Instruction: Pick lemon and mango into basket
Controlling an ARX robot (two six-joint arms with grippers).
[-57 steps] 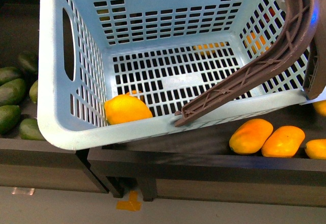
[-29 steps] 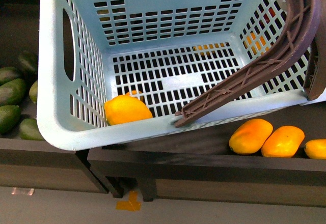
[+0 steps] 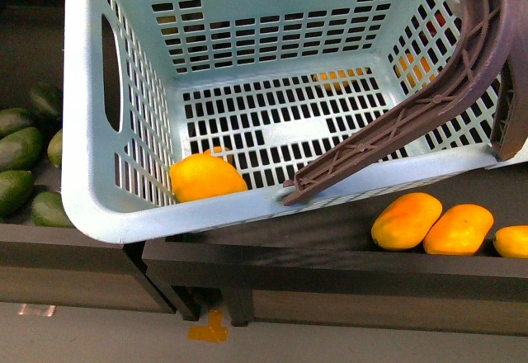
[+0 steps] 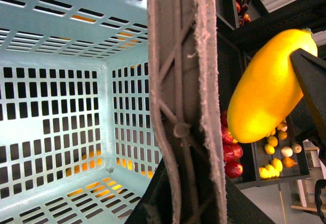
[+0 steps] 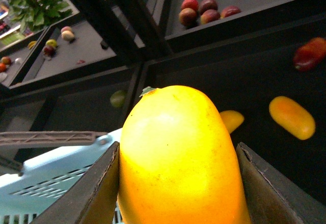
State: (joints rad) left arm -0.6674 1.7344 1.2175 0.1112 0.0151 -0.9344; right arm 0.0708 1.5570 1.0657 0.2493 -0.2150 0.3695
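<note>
The light turquoise basket [image 3: 91, 132] hangs tilted and fills the front view, its brown handle [image 3: 396, 124] lying across the right corner. A small yellow lemon [image 3: 206, 177] rests in its near left corner. In the left wrist view my left gripper [image 4: 178, 198] is shut on the basket's handle [image 4: 178, 81]. In the right wrist view my right gripper [image 5: 177, 155] is shut on the plump yellow-orange mango [image 5: 178, 132], above the basket's rim [image 5: 46, 170]. The left wrist view shows that mango [image 4: 267, 89] beside the handle, outside the basket. Neither gripper shows in the front view.
More mangoes [image 3: 407, 220] lie on the dark shelf [image 3: 330, 264] below the basket at the right. Green avocados [image 3: 16, 161] fill the left shelf. Red fruits [image 4: 232, 158] and other produce sit on dark racks beyond.
</note>
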